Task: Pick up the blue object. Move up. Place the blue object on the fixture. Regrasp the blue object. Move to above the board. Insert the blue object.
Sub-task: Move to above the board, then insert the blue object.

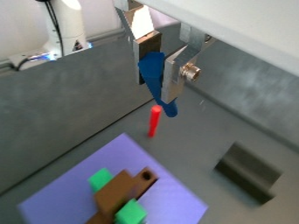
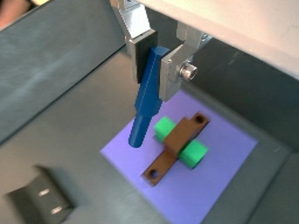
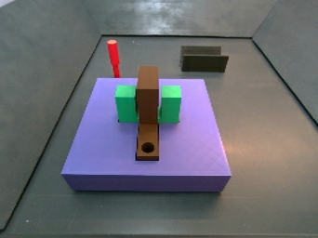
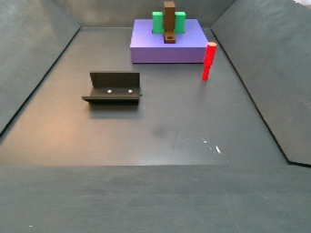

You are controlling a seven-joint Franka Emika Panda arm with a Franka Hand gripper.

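My gripper (image 1: 155,72) (image 2: 153,64) is shut on the blue object (image 1: 155,74) (image 2: 149,91), a slim blue peg that hangs down between the fingers, high above the floor. Neither side view shows the gripper or the peg. The board (image 3: 149,110) (image 4: 172,26) is a brown plank with a round hole near each end, lying between two green blocks (image 3: 126,103) on a purple base (image 3: 112,149). It shows below the gripper in both wrist views (image 1: 121,196) (image 2: 176,149). The fixture (image 3: 204,59) (image 4: 112,87) (image 1: 249,171) (image 2: 42,198) stands empty on the floor.
A red upright peg (image 3: 114,58) (image 4: 209,60) (image 1: 153,121) stands on the floor beside the purple base. Grey walls (image 3: 50,84) enclose the dark floor (image 4: 158,127) on all sides.
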